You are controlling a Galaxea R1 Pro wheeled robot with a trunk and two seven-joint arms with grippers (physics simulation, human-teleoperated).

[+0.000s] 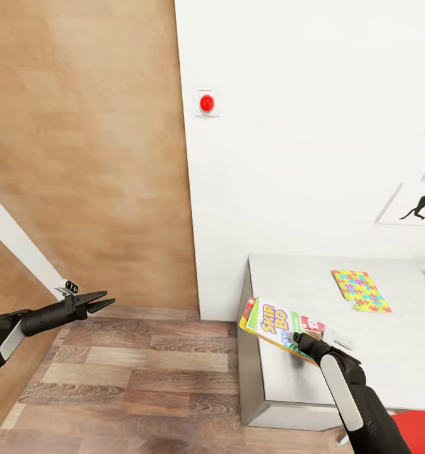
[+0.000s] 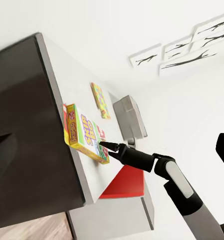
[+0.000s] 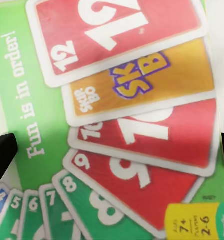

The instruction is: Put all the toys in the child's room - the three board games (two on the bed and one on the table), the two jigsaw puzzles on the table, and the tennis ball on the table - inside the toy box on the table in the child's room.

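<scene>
A green Skip-Bo board game (image 1: pixel 282 325) is held tilted in my right gripper, just above the white table's left edge. My right gripper (image 1: pixel 302 341) is at the box's near end. In the right wrist view the box face (image 3: pixel 121 125) is close up, with the dark fingertips (image 3: pixel 2 155) spread wide at either side, gripping the box between them. A bright jigsaw puzzle (image 1: pixel 360 291) lies flat further back on the table. The grey toy box (image 2: pixel 130 119) stands beyond the puzzle (image 2: pixel 98 99). My left gripper (image 1: pixel 101 302) hangs open over the floor, far left.
A white wall with a red button (image 1: pixel 206 103) and black sports-silhouette pictures (image 1: pixel 419 207) rises behind the table. Wood panelling (image 1: pixel 86 157) covers the left. A red object (image 1: pixel 417 429) sits low beside the table's near right. Plank floor (image 1: pixel 143 372) lies between my arms.
</scene>
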